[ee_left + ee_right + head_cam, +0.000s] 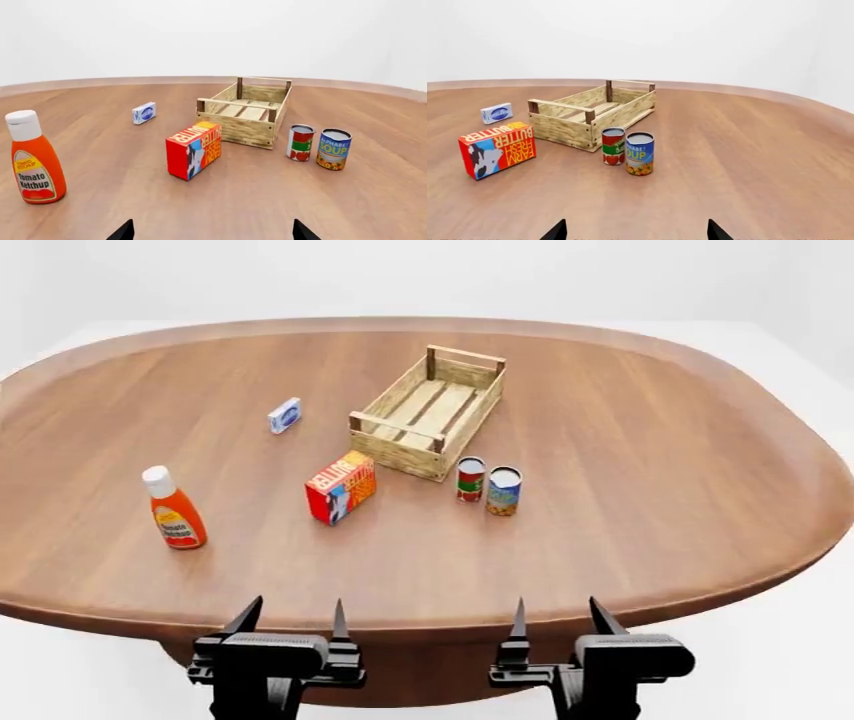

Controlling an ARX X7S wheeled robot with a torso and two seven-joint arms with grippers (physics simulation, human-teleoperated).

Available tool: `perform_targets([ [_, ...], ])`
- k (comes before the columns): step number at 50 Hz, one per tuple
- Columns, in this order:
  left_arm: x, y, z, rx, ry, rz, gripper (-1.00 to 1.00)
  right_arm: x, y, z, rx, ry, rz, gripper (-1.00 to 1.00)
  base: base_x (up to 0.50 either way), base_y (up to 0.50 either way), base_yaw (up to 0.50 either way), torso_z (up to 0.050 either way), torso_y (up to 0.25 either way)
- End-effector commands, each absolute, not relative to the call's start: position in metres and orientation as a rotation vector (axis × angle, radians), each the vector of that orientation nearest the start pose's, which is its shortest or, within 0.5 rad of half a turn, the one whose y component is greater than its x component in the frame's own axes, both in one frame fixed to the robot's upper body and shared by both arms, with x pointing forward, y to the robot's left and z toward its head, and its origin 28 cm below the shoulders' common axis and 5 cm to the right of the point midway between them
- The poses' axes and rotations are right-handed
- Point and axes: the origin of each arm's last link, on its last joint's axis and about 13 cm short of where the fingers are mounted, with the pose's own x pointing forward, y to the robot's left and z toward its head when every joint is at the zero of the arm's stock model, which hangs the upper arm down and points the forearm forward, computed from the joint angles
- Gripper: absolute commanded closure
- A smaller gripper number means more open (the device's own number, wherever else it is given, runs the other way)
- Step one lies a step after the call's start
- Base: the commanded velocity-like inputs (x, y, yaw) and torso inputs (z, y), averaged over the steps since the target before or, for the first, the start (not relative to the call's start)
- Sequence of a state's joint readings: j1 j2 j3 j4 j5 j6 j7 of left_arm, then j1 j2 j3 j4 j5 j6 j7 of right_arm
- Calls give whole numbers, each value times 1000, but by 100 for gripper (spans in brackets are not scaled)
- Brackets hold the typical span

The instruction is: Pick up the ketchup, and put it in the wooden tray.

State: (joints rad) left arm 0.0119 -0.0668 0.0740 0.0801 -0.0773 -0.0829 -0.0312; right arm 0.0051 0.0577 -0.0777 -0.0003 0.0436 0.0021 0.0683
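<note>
The ketchup (174, 510) stands upright on the bench (641, 450), white cap up, label facing the robot, at the left side of the group of items in the head view. It is free-standing and nothing touches it. In the left wrist view the ketchup (35, 159) appears well apart from the other items.

The butter box (340, 487) lies to the right of the ketchup, clear of it, with its red printed face toward the robot. Just behind the butter box stands the wooden tray (400, 438), set at an angle to the bench edge, with its slatted base visible and nothing inside it. A small blue-and-white box (284, 415) lies left of the tray, apart from it.

Two cans stand upright, side by side, just in front of the tray's near right corner: a red-labelled can (470, 479) and a blue-labelled soup can (503, 490). The two cans do not touch.

The left end effector (291, 618) and the right end effector (558, 617) sit at the near bench edge, well apart from every item. Both have their fingers spread apart and hold nothing.
</note>
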Motion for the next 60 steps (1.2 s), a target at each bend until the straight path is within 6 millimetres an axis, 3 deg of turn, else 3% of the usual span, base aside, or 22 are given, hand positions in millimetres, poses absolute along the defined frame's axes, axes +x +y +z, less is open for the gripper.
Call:
perform_targets([
  [1, 208, 205, 23, -11, 23, -53, -100, 209, -97, 14, -3, 9, 12, -100, 0, -500, 0, 0, 0],
  [22, 214, 203, 34, 8, -14, -66, -100, 213, -101, 24, -24, -9, 4, -100, 0, -500, 0, 0, 0],
  [27, 228, 201, 50, 28, -45, -90, -100, 224, -107, 34, -40, -6, 4, -100, 0, -27, 0, 0, 0],
  [42, 286, 197, 110, 129, -46, -211, -100, 250, -130, 104, -60, 15, 127, -100, 0, 0, 0, 0, 0],
  [55, 296, 200, 140, 116, 34, -189, -100, 265, -137, 147, -89, 13, 185, -100, 206, 0, 0, 0, 0],
  [60, 297, 200, 147, 105, 16, -185, -100, 266, -137, 155, -100, 1, 192, -100, 500, 0, 0, 0, 0],
])
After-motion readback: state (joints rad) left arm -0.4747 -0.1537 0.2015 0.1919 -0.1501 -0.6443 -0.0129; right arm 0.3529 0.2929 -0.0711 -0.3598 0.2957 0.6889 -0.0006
